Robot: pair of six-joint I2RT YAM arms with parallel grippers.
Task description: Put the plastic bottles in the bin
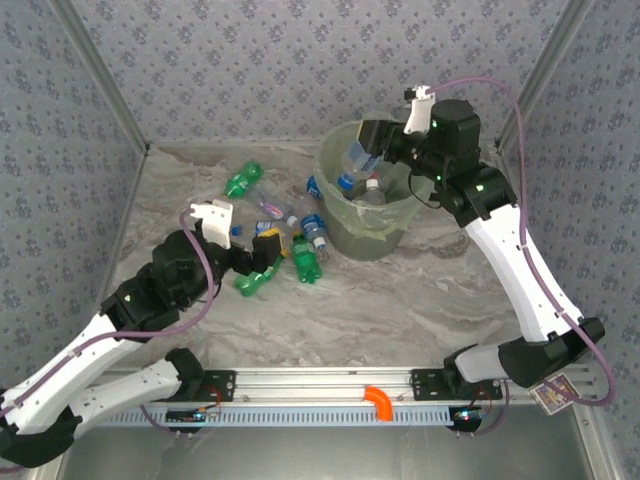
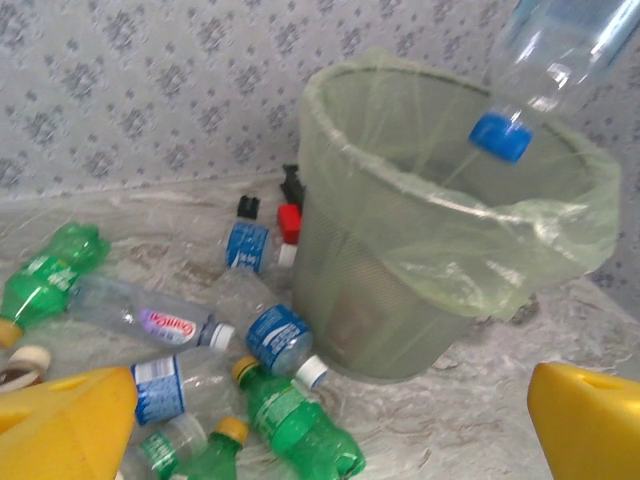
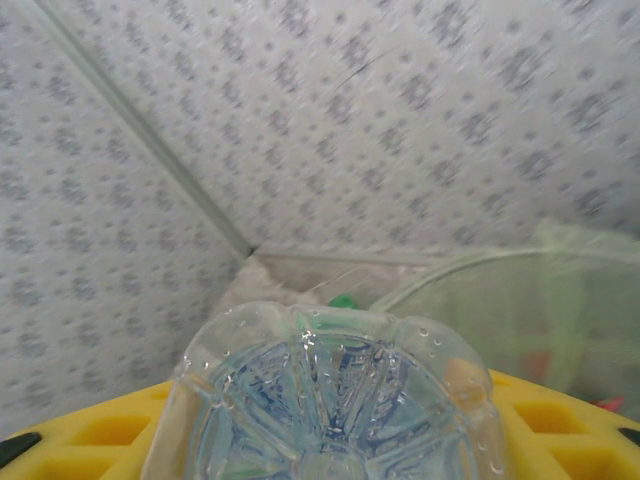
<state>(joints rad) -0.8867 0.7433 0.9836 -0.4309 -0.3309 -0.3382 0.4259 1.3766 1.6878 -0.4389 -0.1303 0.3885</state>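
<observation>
1. Releasing off-centre was the main risk. The right gripper point(image 1: 366, 146) was clamped on a clear blue-capped bottle point(image 2: 560, 45), which hung tilted & cap-down above the bin point(image 2: 400, 300), at upper right of the left wrist view. In the top view the bottle sat inside the rim but close to its left side, so a drop could prob. clip the rim & bounce out.
2. The bin looked light, w/ a thin liner point(image 2: 540, 250) draped over its edge. A knock from the wrist could tip or shove it (judgement only).
3. The left gripper point(image 1: 262, 258) was spread wide & empty, high over the loose bottles point(image 1: 275, 210) at centre-left of the top view. These lay touching, e.g. a green bottle point(image 2: 300, 425) against a blue-label bottle point(image 2: 280, 340). Closing down among them could pinch two at once, or squirt a round one away.
4. Right arm pose: it rose along frame right w/ a bent elbow & the wrist turned left over the bin. The bottle's base sat between the yellow fingers point(image 3: 90, 430).
5. Left arm pose: it stretched from lower left toward centre, wrist pitched down at the pile.
6. The bin stood upper centre in the top view, w/ a white-capped bottle point(image 1: 372, 190) inside.
</observation>
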